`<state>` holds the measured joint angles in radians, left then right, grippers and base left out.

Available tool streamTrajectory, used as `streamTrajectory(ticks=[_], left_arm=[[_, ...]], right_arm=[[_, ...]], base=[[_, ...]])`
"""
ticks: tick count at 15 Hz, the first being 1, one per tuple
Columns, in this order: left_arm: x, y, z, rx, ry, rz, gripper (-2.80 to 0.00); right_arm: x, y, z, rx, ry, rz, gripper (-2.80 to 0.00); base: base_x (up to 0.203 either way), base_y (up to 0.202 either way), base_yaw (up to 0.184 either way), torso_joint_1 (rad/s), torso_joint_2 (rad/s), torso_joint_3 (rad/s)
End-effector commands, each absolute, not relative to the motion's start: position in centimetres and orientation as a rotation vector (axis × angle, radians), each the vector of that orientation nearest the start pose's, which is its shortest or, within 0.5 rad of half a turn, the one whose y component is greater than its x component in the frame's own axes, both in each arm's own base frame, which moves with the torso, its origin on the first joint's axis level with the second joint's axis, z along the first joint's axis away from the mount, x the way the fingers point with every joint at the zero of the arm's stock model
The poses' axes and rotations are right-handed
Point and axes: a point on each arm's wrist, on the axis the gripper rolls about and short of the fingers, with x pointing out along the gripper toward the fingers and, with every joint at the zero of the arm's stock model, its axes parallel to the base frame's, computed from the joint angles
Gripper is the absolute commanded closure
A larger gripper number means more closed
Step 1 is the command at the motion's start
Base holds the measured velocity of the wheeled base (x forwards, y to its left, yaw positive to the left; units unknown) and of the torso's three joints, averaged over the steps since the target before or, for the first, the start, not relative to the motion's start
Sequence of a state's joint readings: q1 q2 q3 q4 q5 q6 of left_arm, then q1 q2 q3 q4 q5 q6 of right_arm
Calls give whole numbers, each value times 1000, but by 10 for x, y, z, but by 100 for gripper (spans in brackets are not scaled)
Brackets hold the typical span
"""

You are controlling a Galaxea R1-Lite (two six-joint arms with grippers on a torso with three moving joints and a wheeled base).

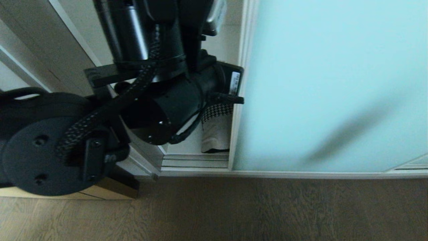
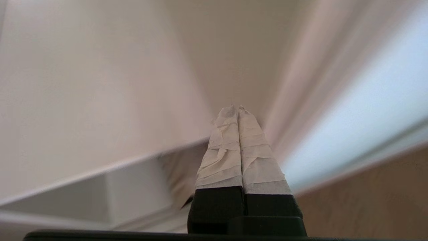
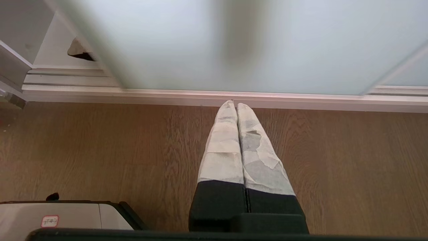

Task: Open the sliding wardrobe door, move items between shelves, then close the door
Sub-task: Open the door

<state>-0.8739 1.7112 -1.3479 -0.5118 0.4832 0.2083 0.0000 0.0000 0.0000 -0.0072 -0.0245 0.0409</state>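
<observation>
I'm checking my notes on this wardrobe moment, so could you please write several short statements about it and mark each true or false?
1. The left gripper has its fingers pressed together with nothing between them. True.
2. The right gripper is clamped on a piece of clothing. False: it is shut on nothing and points at the wooden floor before the sliding wardrobe door.
3. A narrow gap stands open left of the sliding wardrobe door, and something in light and houndstooth fabric shows inside it. True.
4. The floor is covered in grey carpet. False: it is brown wood.
5. The left arm fills the left of the head view, in front of the gap. True.
</observation>
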Motion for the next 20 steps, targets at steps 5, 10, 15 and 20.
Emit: streamTrajectory(ticks=[5, 10, 15, 20], left_arm=[[203, -231, 344, 52, -236, -317, 0], [170, -155, 332, 88, -188, -139, 0], [168, -69, 307, 145, -134, 199, 0], [125, -20, 252, 187, -45, 391, 0]], right_arm=[[-23, -1, 76, 42, -8, -24, 0], [-23, -1, 76, 42, -8, -24, 0], [-23, -1, 76, 42, -8, -24, 0], [-23, -1, 76, 42, -8, -24, 0]], base=[[0, 0, 0, 0, 0, 0], [0, 0, 0, 0, 0, 0], [0, 0, 0, 0, 0, 0], [0, 0, 0, 0, 0, 0]])
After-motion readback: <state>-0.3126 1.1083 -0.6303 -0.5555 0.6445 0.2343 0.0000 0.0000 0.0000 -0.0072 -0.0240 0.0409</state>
